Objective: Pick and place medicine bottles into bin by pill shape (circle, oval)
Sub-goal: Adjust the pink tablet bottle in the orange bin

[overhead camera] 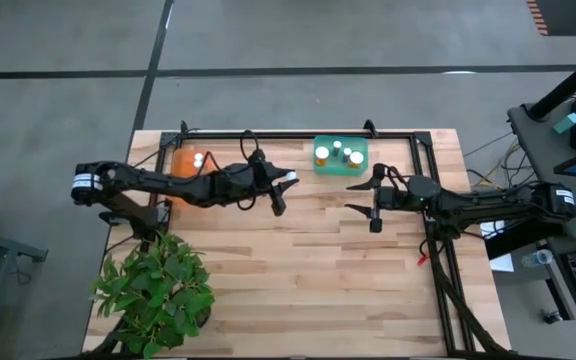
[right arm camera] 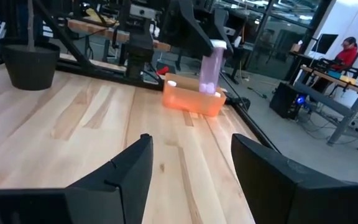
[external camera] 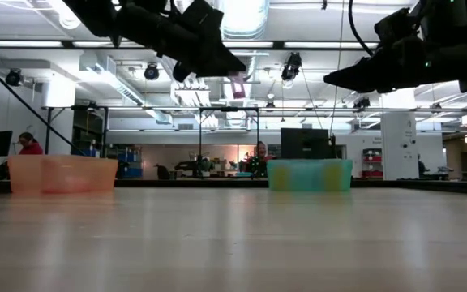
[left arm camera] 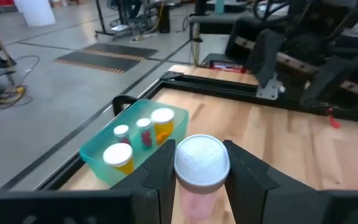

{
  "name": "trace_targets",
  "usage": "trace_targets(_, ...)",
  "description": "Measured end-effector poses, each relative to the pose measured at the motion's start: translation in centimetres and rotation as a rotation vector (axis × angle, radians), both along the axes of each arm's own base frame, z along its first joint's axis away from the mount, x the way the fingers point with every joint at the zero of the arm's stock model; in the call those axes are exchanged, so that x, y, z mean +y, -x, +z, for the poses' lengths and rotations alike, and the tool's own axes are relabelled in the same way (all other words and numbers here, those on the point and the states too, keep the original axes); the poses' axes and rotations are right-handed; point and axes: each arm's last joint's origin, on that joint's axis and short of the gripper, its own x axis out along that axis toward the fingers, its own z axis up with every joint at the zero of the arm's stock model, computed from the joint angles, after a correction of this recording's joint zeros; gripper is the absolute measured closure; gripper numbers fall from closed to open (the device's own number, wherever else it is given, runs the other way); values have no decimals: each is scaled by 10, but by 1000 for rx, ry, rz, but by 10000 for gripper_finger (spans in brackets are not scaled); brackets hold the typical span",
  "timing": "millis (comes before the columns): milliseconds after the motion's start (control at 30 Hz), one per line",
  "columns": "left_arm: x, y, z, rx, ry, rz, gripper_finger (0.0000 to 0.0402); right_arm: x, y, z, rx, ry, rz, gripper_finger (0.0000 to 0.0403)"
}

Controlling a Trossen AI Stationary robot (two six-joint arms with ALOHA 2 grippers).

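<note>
Left gripper [left arm camera: 199, 171] fingers clasping a white-capped pink bottle [left arm camera: 201, 168] (raised above counter [overhead camera: 308, 260]), right gripper [right arm camera: 191, 165] fingers spread, holding nothing.

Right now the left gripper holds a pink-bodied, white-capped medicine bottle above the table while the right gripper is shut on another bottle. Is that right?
Only partly. The left gripper does hold the pink-bodied, white-capped medicine bottle in the air, but the right gripper is open and empty. The right wrist view shows only bare wooden table between its fingers.
</note>
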Motion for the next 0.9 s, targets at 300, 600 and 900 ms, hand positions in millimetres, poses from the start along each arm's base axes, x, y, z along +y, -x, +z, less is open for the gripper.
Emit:
trace_targets(300, 1, -3, -7, 22, -3, 30, 310, 0, -1, -1, 5, -8, 0, 197)
trace_targets(600, 0, -3, -7, 21, -9, 49, 310, 0, 0, -1, 6, -2, 3, 197)
trace_targets(900, -10, 43, 15, 183, 46, 315, 310, 0, 0, -1, 5, 1, 4, 197)
